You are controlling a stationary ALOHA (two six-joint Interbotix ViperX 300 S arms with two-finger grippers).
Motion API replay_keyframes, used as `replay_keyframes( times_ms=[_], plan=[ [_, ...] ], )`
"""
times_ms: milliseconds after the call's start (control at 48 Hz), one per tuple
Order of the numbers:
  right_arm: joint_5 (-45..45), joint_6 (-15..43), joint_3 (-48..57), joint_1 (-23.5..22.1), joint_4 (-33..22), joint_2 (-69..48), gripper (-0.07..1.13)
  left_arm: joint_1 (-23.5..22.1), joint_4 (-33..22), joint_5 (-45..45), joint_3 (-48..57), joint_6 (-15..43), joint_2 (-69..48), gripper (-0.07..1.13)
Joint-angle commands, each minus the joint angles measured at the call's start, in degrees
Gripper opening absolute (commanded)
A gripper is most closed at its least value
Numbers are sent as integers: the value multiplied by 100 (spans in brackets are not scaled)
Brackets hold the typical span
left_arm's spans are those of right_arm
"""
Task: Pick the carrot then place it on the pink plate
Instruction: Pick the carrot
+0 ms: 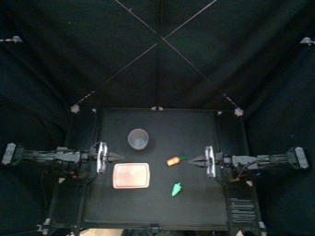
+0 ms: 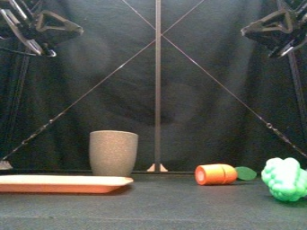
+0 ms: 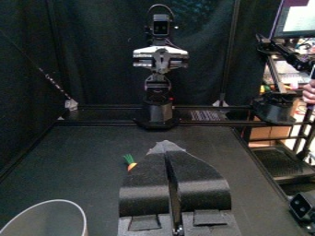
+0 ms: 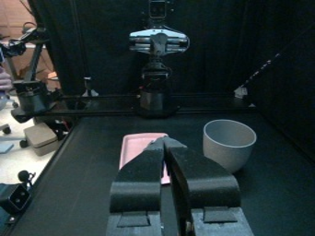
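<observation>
orange and stubby, the carrot [image 1: 174, 160] lies on its side near the middle of the counter [image 1: 204, 207], a little toward the right edge. a flat green leaf sits at the end that faces that edge. it looks like a short, thick, hard toy cylinder, so i would expect it to roll if nudged across its length.

nothing has hold of it, so the pick is not yet begun. the pink plate [image 1: 131, 175] lies bare on the left-edge side of the carrot and a touch nearer the front edge. the two are near each other but not touching.

the right pincer [image 4: 169, 146] hangs high near the right edge and is the closer of the two to the carrot. its jaws are pressed together and grip nothing. the left pincer [image 3: 167, 149] rests high near the left edge, its jaws likewise together and empty.

as i judge it, the next move calls for the right arm to spread its jaws and come down with one jaw either side of the carrot. it should then close on the body rather than the leaf.

a grey cup [image 1: 139, 138] stands toward the back edge and a green toy [image 1: 178, 190] toward the front edge. both seem clear of the short path from carrot to plate.
</observation>
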Motion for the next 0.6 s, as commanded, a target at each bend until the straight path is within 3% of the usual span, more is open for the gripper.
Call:
replay_keyframes(
  times_ms=[21, 208, 438, 604],
  plan=[
    [-9, 9, 0, -35, 26, 167, 0, 211, 0, -79, -141, 9, -18, -6],
    [220, 193, -88, -149, 123, 826, 3, 229, 18, -79, -149, 18, -35, -4],
    [1582, 193, -888, -237, -167, 1978, 4, 229, 53, -79, -141, 18, -44, -4],
    [1828, 202, -1222, -220, -299, 2821, 11, 237, 53, -62, -123, 26, -70, -4]
  ],
)
